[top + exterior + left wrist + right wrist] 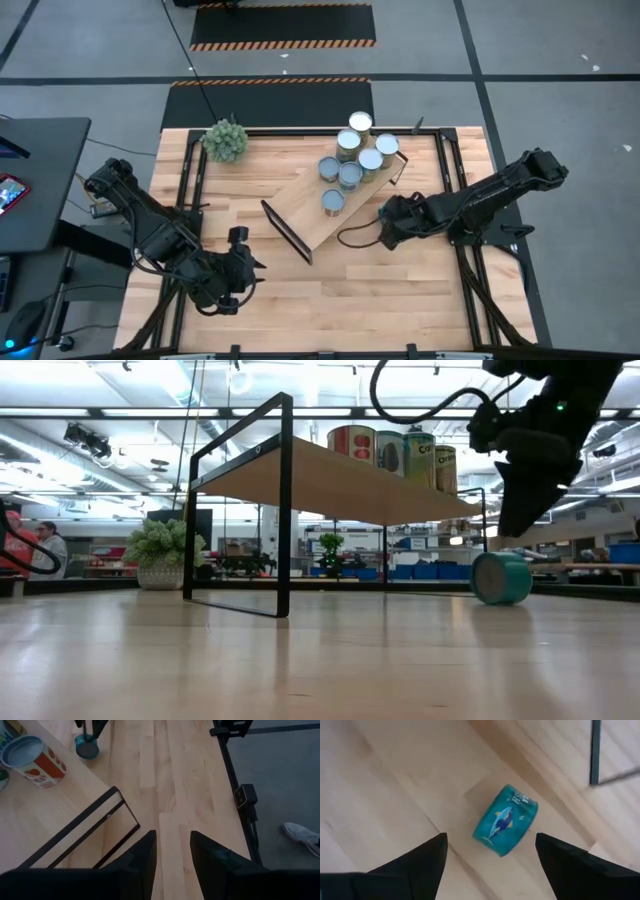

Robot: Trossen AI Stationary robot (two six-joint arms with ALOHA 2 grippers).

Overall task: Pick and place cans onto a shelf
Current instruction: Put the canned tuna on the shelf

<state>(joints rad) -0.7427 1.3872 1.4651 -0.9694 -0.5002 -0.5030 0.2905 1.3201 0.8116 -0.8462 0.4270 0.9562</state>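
Several cans (350, 160) stand upright on the far right end of the light-wood shelf (300, 215), which lies slantwise across the table. A short teal can (506, 820) lies on its side on the tabletop beside that end of the shelf (330, 475); the low view shows this teal can (502, 578) too. My right gripper (491, 837) hangs open just above it, pointing steeply down, one finger on either side and clear of it. My left gripper (172, 836) waits at the near left, open with nothing between its fingers.
A bushy green plant (226, 140) stands at the table's far left corner. Black rails (452, 170) run along the table's sides. The shelf's black end frame (287, 232) stands toward the table's middle. Bare wood (380, 290) lies in front of the shelf.
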